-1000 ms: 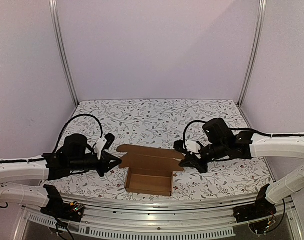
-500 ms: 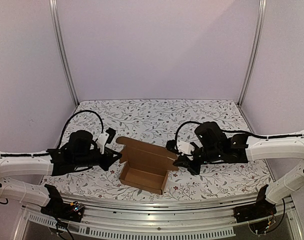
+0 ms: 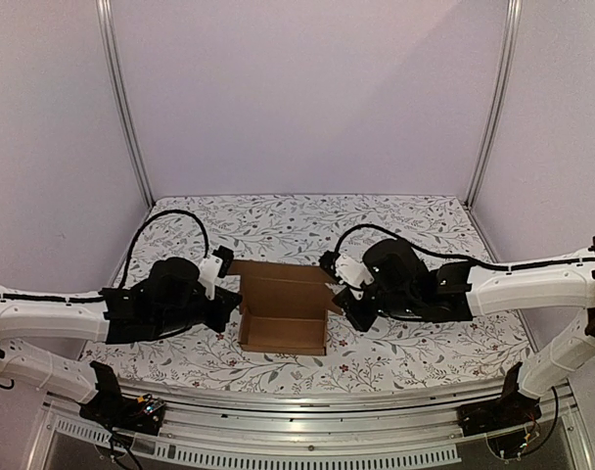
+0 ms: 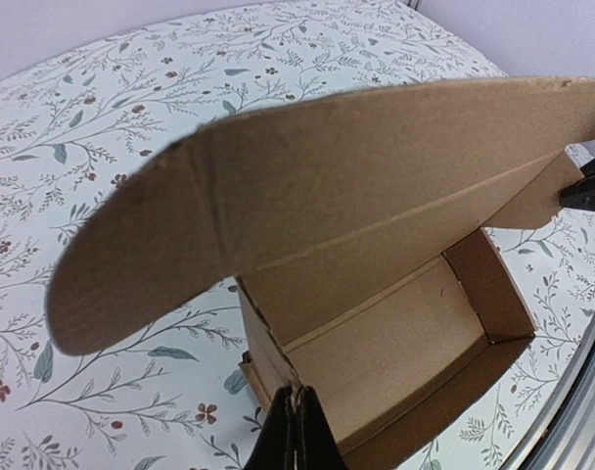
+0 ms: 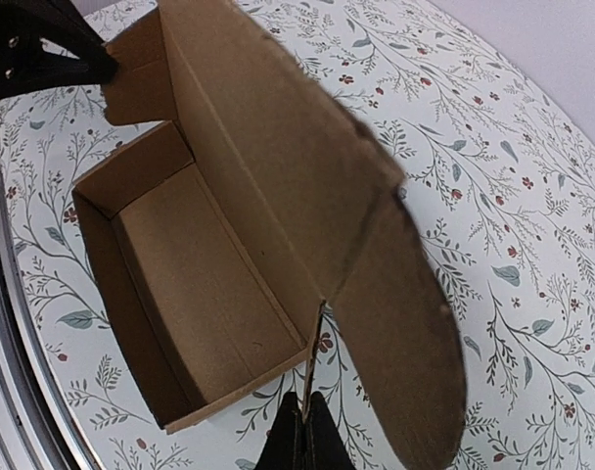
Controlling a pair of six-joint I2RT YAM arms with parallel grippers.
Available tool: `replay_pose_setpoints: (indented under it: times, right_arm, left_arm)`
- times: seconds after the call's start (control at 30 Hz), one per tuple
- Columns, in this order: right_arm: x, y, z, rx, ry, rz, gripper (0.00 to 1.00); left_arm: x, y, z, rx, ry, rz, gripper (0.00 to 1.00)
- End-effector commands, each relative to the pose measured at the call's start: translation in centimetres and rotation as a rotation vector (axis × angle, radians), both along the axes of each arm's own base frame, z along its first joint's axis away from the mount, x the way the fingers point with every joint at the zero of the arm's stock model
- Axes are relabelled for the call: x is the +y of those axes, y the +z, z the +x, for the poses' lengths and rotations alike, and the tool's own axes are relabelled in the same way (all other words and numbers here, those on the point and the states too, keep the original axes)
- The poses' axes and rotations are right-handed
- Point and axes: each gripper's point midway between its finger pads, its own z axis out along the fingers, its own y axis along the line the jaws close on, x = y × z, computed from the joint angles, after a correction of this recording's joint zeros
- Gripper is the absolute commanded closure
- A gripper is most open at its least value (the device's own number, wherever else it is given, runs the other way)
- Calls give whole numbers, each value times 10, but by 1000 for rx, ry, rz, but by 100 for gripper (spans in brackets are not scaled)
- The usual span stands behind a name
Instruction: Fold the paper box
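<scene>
The paper box [image 3: 283, 335] is a brown cardboard tray standing open in the middle of the table, its lid panel [image 3: 283, 292] raised behind it. My left gripper [image 3: 235, 309] is at the box's left end, shut on the lid's left end flap. Its fingertips [image 4: 296, 406] pinch that flap's edge. The lid's rounded ear flap [image 4: 141, 264] hangs over the left wrist view. My right gripper [image 3: 339, 302] is at the right end, shut [image 5: 304, 406] on the thin edge of the end flap [image 5: 315, 362]. The lid's other ear flap [image 5: 405, 333] hangs beside it.
A floral cloth [image 3: 405, 235] covers the table. A metal rail [image 3: 307, 401] runs along the near edge. Purple walls and two aluminium posts [image 3: 126, 108] close in the back and sides. Black cables [image 3: 170, 220] loop off both wrists.
Both grippers have moved away from the near edge. The box shifted with them and its lid has stayed raised. The left jaws closed fully.
</scene>
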Motion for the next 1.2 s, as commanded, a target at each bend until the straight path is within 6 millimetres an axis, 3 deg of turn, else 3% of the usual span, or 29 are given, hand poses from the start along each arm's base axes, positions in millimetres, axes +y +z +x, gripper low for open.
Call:
replay_pose_setpoints:
  times: [0.0,0.33,0.83,1.17]
  right_arm:
    - [15,21,16,-36,-146,82,100]
    - [28,32,29,-78,-321,150,100]
    - [38,-1,39,-11,-455,144,100]
    - [24,-24,38,0,-506,108,100]
  left_arm:
    - [-7,3,3,11,41,-15,100]
    - [-25,-7,6,73,79,26,100]
    - [-44,-9,3,71,81,51,100]
    - [-52,-20,0,90,86,89,100]
